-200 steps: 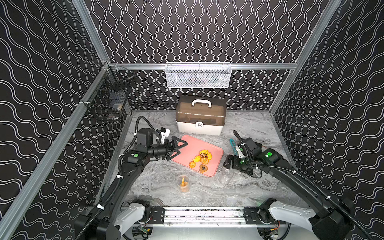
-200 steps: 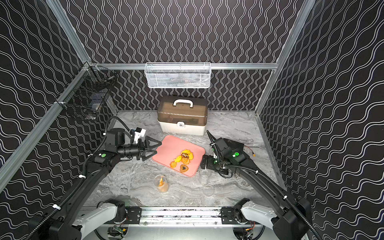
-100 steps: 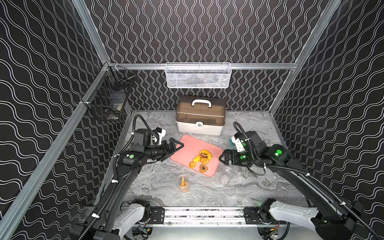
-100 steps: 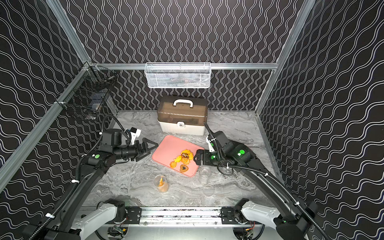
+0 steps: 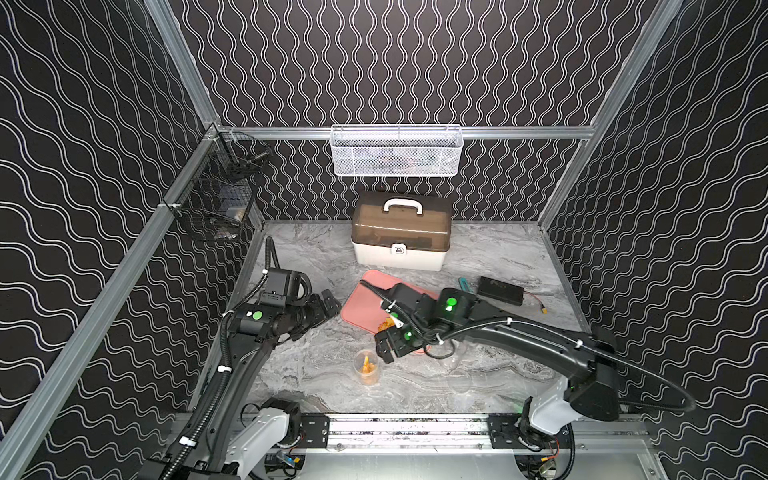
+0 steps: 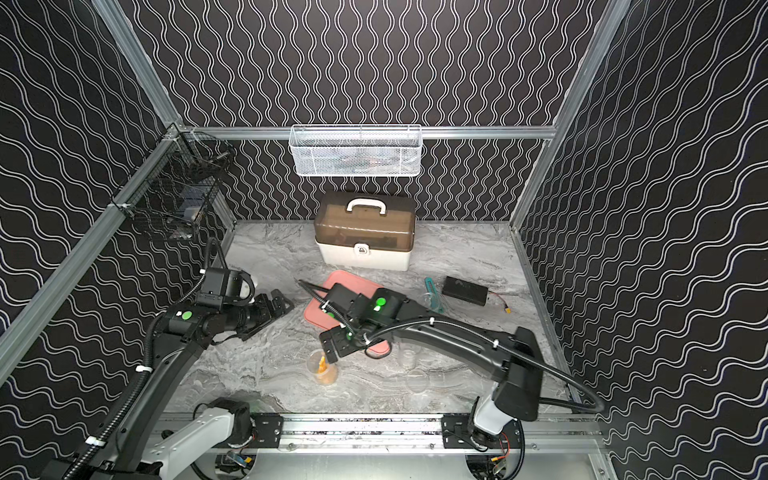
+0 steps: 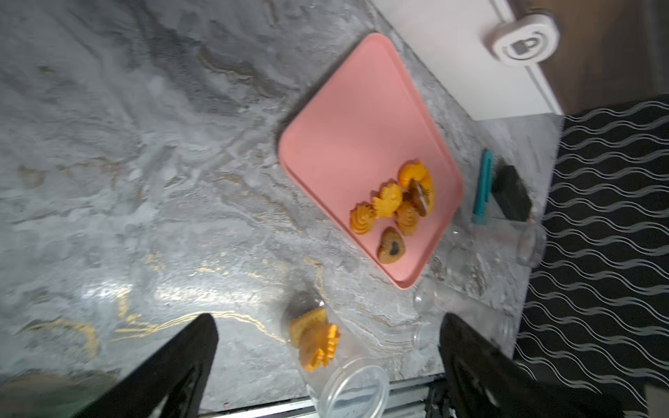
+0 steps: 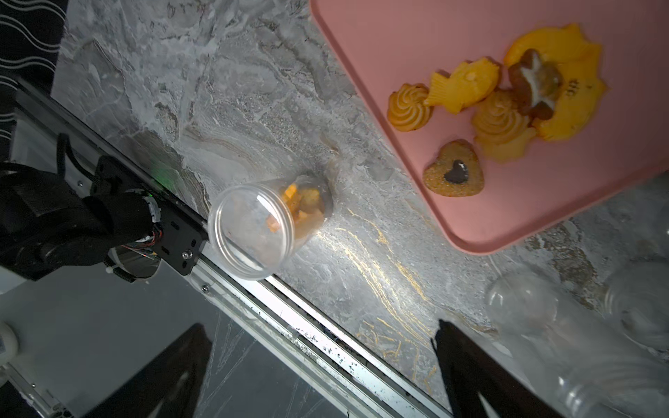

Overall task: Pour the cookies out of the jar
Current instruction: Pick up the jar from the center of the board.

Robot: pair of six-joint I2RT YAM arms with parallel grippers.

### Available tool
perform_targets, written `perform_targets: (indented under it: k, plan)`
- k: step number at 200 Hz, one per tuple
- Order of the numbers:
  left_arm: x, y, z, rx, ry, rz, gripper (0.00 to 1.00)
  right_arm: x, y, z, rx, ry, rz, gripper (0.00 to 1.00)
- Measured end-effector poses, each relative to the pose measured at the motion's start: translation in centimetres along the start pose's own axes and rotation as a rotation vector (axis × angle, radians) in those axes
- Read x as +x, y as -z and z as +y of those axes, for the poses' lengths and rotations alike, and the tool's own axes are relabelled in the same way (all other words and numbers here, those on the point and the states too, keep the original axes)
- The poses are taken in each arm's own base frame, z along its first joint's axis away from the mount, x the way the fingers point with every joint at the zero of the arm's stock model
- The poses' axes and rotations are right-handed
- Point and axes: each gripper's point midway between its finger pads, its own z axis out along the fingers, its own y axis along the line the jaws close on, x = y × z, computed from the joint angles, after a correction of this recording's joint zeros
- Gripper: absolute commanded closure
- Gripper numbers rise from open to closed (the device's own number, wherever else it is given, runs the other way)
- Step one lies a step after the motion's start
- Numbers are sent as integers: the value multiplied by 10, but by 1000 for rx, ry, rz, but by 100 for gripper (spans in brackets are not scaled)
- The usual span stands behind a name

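A clear plastic jar [image 8: 253,231], upright on the grey marbled bench [image 5: 311,365], holds a few orange cookies [image 8: 304,206] beside a pink tray [image 7: 344,144] bearing more; both sets of jaws gape empty, the right poised close, probably to grip it.

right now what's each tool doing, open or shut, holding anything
left tool: open, holding nothing
right tool: open, holding nothing
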Motion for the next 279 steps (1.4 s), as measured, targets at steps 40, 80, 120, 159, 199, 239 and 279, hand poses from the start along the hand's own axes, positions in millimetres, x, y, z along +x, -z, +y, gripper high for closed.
perform_targets:
  k: [40, 80, 120, 159, 199, 239, 279]
  plan:
    - [0, -4, 32, -127, 73, -14, 1, 0, -25, 21, 42, 48, 35, 0]
    - [-1, -2, 50, -199, 121, -36, 1, 4, -47, 42, 60, 92, 70, 0]
    - [0, -3, 58, -230, 135, -39, 1, 4, -64, 42, 114, 108, 97, 0]
    - [0, -4, 60, -236, 141, -34, 1, 5, -75, 37, 163, 112, 114, 1]
    - [0, -5, 61, -241, 145, -31, 1, 8, -88, 33, 195, 113, 136, 4]
    - [0, -6, 61, -239, 149, -23, 1, 7, -94, 32, 207, 114, 139, 8]
    - [0, -6, 61, -239, 151, -23, 1, 7, -101, 31, 217, 107, 145, 15]
